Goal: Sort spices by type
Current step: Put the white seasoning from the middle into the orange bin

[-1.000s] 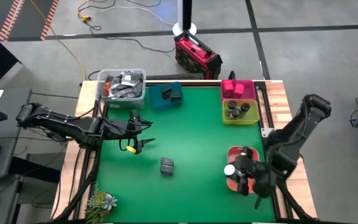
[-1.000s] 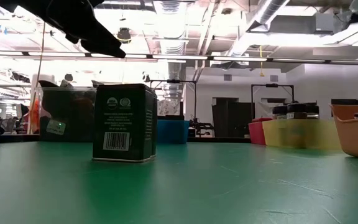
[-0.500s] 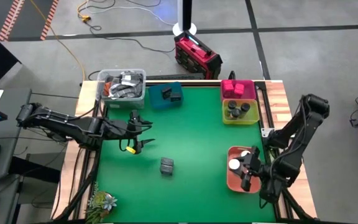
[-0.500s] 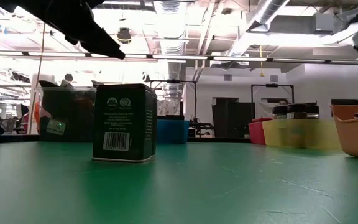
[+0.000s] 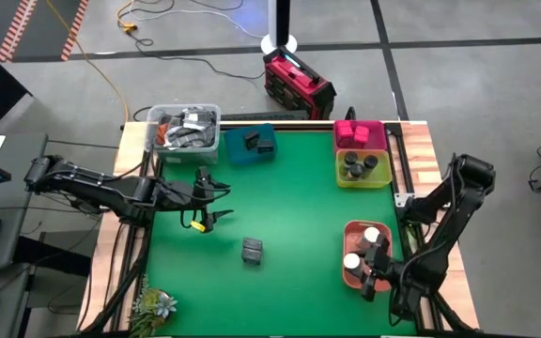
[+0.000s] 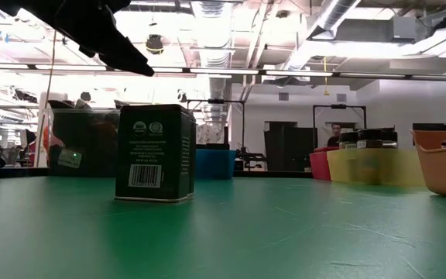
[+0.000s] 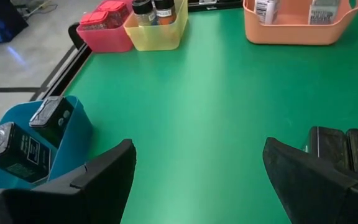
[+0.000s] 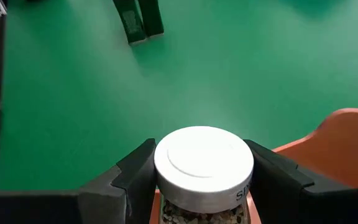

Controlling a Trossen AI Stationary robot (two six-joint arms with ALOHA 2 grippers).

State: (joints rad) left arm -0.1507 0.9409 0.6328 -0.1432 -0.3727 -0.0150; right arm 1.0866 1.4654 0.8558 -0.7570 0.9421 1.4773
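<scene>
High view, worktop: flat green mat (image 5: 289, 202) framed in pale wood, two dark grey tins (image 5: 253, 250) standing side by side just below centre.
High view, trays: teal tray (image 5: 252, 145) with dark tins up top, pink tray (image 5: 360, 134) of magenta boxes (image 5: 356, 133) upper right, yellow tray (image 5: 363, 170) of dark-lidded round jars (image 5: 358, 166) just below it, clear tub (image 5: 186, 129) of grey clutter upper left.
High view, right gripper (image 5: 363, 266): lower right, fingers clamped on a white-capped jar (image 5: 352, 263) over the salmon tray (image 5: 366, 253); a second white cap (image 5: 372, 235) sits in that tray.
High view, left gripper (image 5: 216, 202): left of centre, fingers spread apart, holding nothing, up and left of the pair of tins.
Low view: boxy tin (image 6: 155, 153), barcode facing us, stands upright at centre left; trays blur along the right edge.
Left wrist view: two dark fingers (image 7: 101, 177) wide apart over bare green, two tins (image 7: 344, 152) just beside one finger at lower right; nothing between fingers and the far trays.
Right wrist view: smooth round white cap (image 8: 204, 158) squeezed between both fingers (image 8: 135, 171), glass below showing coarse spice, salmon rim (image 8: 340, 143) at right, two tins far off at top.
</scene>
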